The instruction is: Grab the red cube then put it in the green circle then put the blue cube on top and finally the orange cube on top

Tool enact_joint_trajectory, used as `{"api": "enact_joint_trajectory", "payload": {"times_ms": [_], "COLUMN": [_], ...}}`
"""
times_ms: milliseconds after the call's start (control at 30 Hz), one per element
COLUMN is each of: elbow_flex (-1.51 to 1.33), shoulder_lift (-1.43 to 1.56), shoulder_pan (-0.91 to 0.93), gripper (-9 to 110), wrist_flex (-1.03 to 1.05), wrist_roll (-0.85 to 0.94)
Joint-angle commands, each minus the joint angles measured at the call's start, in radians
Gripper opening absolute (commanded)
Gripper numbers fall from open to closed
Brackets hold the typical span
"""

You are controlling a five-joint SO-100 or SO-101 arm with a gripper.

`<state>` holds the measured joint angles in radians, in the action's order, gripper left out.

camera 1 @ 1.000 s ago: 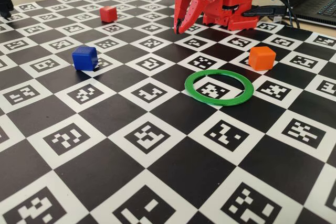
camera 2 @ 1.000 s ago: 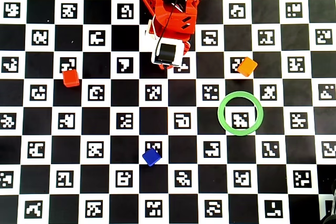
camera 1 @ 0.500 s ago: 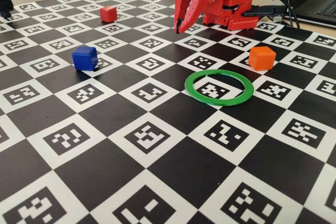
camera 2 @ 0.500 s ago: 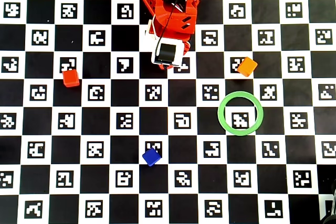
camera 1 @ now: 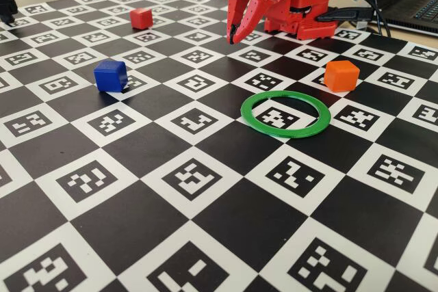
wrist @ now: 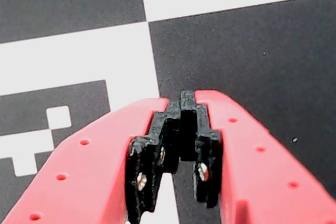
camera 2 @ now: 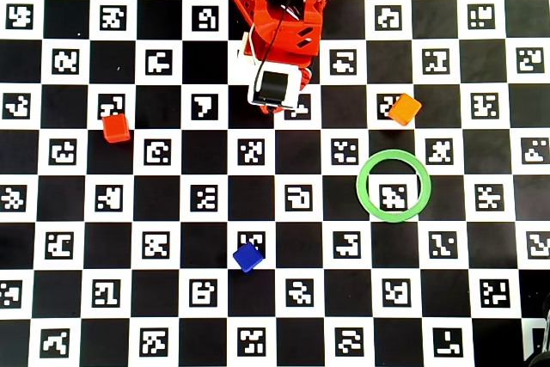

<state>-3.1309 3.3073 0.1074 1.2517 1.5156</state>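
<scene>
Tool [camera 1: 235,37] clenched, empty, tips near bench [camera 1: 205,135] | red cube [camera 2: 116,128] far left in overhead view | blue cube [camera 2: 247,257] | orange cube [camera 2: 404,109] beside empty green circle [camera 2: 365,197]

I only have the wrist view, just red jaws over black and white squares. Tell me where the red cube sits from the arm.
Observer: In the overhead view, the red cube sits to the left of the arm, on the checkered board, well clear of the gripper.
Operator: Report whether anything is in the green circle.
Observer: Nothing. The green circle holds only a board marker and lies lower right of the arm in that view.
Operator: Give me the other two cubes.
Observer: The orange cube sits just above the ring; the blue cube lies alone, below the arm.
Operator: Confirm the jaws.
Observer: The fixed view shows them shut, empty, pointing down.
</scene>
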Motion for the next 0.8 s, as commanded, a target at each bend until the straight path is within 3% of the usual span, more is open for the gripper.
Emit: {"api": "enact_joint_trajectory", "payload": {"times_ms": [0, 767], "elbow_flex": [-0.055, -0.055], "shoulder_lift": [0.051, 0.051], "shoulder_pan": [-0.002, -0.035], "gripper": [-5, -5], "wrist_flex": [0.103, 0.097], "wrist_roll": [0.008, -0.028]}}
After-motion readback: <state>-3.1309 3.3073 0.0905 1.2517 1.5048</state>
